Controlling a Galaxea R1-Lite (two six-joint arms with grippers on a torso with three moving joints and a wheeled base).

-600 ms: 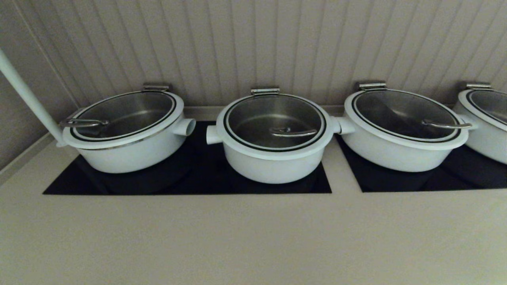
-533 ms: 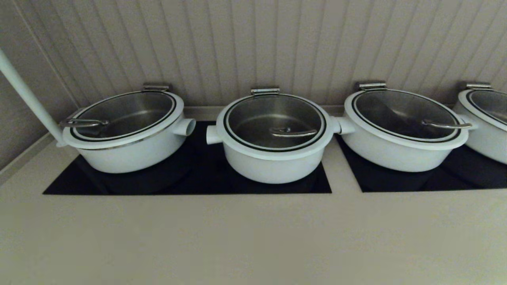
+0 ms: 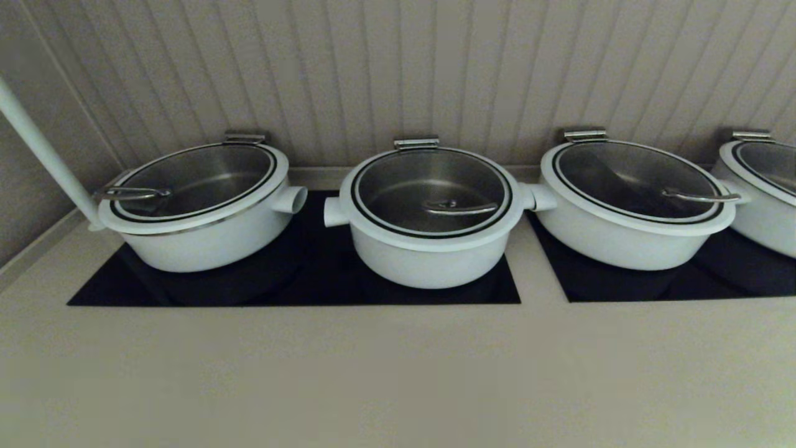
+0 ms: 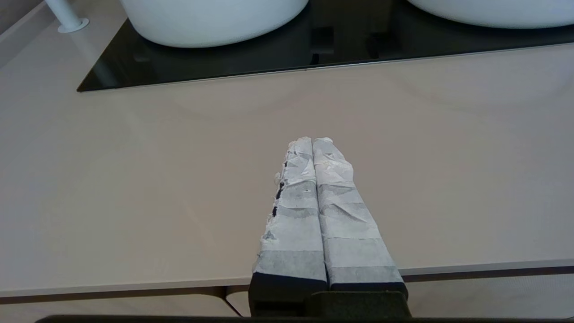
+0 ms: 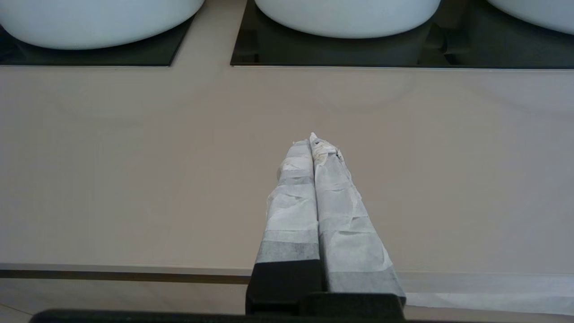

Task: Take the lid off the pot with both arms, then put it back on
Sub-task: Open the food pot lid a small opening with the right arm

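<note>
Lid (image 3: 431, 193) seated on middle pot (image 3: 429, 261), handle broadside. My left gripper (image 4: 312, 142) and right gripper (image 5: 312, 142) hover over counter (image 3: 398, 367), well short, both pressed closed, empty. Judgement: open both first, approach evenly from 2 sides.

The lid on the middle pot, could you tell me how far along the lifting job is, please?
Nothing looks done yet: the lid sits closed on the pot. In hand: neither arm shows in the head view; the left gripper and right gripper, jaws shut, hang over the counter near its front edge. Left: reach in, lift, replace.
</note>
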